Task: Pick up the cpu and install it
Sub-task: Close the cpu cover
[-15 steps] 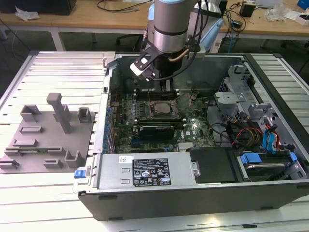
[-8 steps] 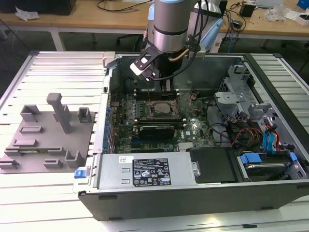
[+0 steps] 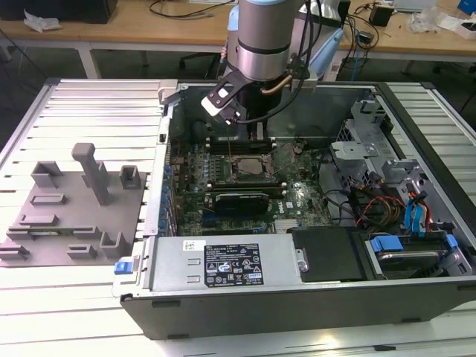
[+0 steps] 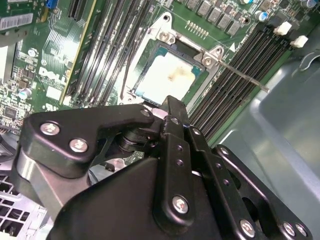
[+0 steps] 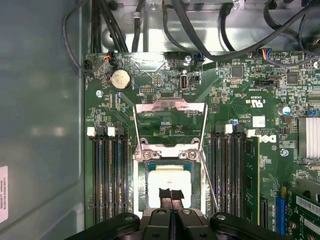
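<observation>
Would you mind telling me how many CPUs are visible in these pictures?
1. The cpu lies in the open motherboard socket, beneath the gripper, whose fingers are shut. The fixture plate has upright blocks that could hide another.

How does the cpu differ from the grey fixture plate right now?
The cpu is small, flat and pale, lying in the socket inside the computer case; the grey fixture plate is far larger, carries upright blocks and lies outside the case, at the exterior view's left. Both lie flat.
</observation>
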You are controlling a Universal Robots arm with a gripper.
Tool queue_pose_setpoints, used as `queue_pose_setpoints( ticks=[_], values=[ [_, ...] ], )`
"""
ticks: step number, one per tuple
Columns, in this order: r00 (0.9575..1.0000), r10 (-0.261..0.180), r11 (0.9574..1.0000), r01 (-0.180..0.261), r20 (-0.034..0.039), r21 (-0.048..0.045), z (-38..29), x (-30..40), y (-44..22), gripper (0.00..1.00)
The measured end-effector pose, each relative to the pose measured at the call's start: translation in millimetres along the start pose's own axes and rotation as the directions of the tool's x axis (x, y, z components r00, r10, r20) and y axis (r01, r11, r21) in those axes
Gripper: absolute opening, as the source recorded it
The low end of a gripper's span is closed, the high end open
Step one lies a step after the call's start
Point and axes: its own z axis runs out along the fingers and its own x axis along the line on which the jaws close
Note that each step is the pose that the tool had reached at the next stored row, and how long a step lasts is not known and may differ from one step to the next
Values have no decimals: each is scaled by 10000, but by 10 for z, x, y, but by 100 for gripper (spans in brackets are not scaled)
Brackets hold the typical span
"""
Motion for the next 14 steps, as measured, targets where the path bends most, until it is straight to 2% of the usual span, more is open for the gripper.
queue_pose_setpoints(
  ticks=[5, 9, 12, 14],
  values=[
    [10000, 1, 10000, -1, -1, 25, 4, 2, 130, 11],
    [10000, 2, 10000, -2, 1, 26, -6, 3, 140, 11],
    [10000, 1, 10000, -1, -1, 25, -69, 4, 143, 11],
    [10000, 1, 10000, -1, -1, 25, -136, 6, 144, 11]
  ],
)
